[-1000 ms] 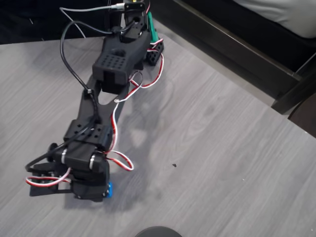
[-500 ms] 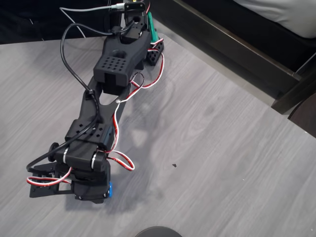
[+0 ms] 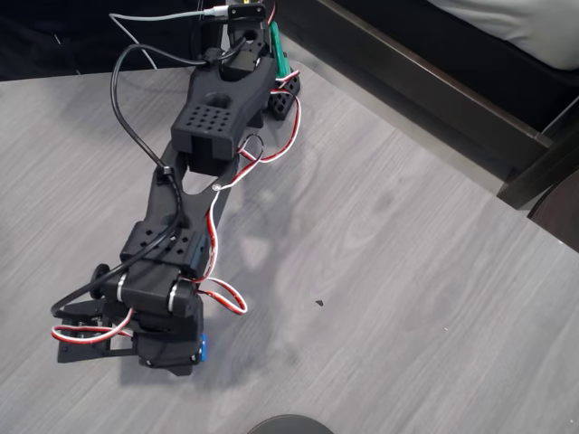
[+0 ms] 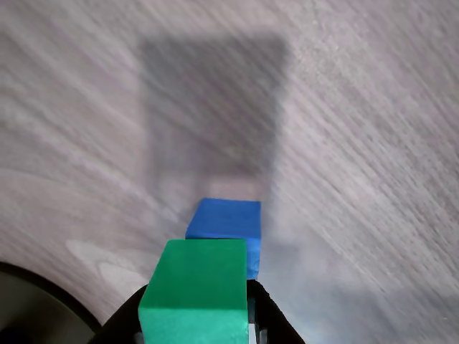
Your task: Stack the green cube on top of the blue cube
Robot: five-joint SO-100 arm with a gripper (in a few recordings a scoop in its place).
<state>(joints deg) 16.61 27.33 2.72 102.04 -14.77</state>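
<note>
On the grey wooden counter (image 4: 358,143) you see the blue cube (image 4: 226,222). Your fingers (image 4: 197,322) are opening around the green cube (image 4: 195,294), which is just in front of the blue one, partly overlapping it.

You are working over a grey wood-grain table (image 3: 380,226) — its planks run diagonally, and soft shadows lie across it. Toward one o'clock in the overhead view, a dark bar-like frame (image 3: 425,90) runs along the table's far edge, and beyond it, at the top right corner, sits something pale and cushion-like (image 3: 516,27). At eleven o'clock the space past the table is near black. At six o'clock a dark rounded shape (image 3: 289,425) pokes in — you cannot tell what it is.
</note>
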